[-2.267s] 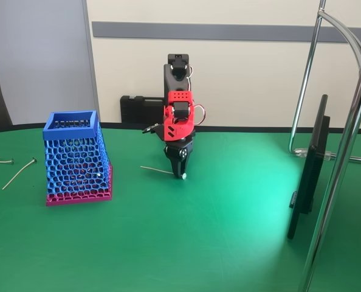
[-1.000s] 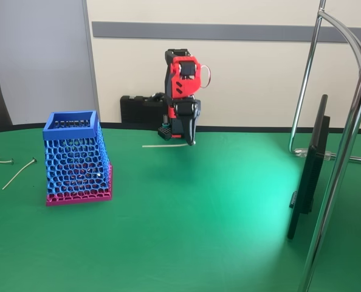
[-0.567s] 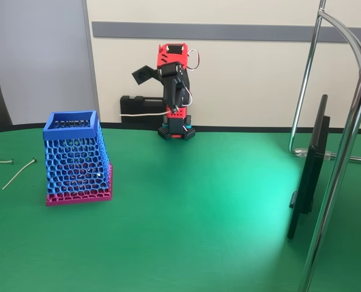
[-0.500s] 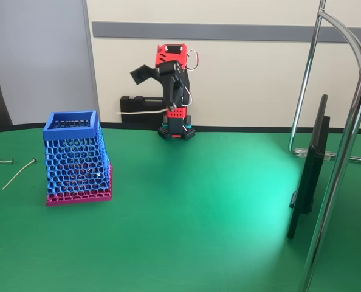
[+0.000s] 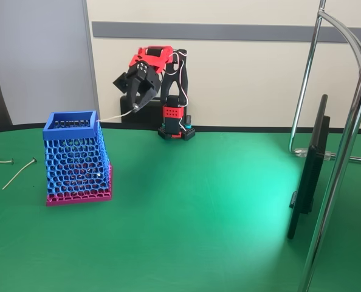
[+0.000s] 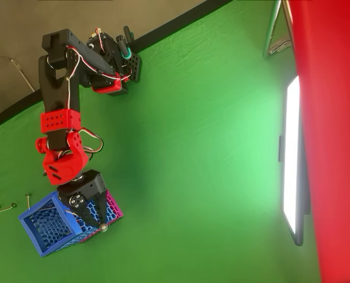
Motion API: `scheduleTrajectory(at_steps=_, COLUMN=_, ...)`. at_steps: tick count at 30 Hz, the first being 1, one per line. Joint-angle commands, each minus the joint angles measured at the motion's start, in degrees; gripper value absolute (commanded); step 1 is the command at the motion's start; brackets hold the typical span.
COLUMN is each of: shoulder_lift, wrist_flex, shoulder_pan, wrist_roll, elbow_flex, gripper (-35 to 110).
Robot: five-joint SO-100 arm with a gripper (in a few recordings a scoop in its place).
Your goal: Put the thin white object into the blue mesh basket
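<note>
I'm seeing the gripper [image 5: 136, 104] hanging in the air up and to the right of the blue mesh basket [image 5: 76, 159] in the fixed view, jaws closed down on the thin white object [image 5: 115, 115]. The stick is pinched at its knob end and is slanting down-left from the jaws, its free tip reaching the right edge of the basket's solid blue rim; I can't tell if it's touching the rim. In the overhead view the gripper [image 6: 99, 223] is sitting over the basket's [image 6: 39, 229] near-right corner, the small round white knob showing at the fingertips, shaft itself too thin to make out there. The basket is standing upright on the green table [image 5: 199, 207], magenta-pink base down. Further left on the table several more thin sticks [image 5: 19, 173] are lying flat, well apart from the basket. A dark flat screen [image 5: 308, 170] is standing edge-on at the right.
</note>
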Motion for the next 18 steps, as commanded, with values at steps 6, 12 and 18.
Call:
scheduleTrajectory(at_steps=6, shoulder_lift=-2.5, wrist_flex=3.4, shoulder_pan=3.2, wrist_roll=-0.7, elbow_flex=-9.7, gripper=0)
scheduleTrajectory(at_steps=12, shoulder_lift=-3.3, wrist_flex=4.3, shoulder_pan=3.2, wrist_roll=-1.4, elbow_flex=-15.5, gripper=0)
scheduleTrajectory(at_steps=18, shoulder_lift=-2.9, wrist_flex=4.6, shoulder_pan=3.3, wrist_roll=-0.5, elbow_flex=-18.0, gripper=0)
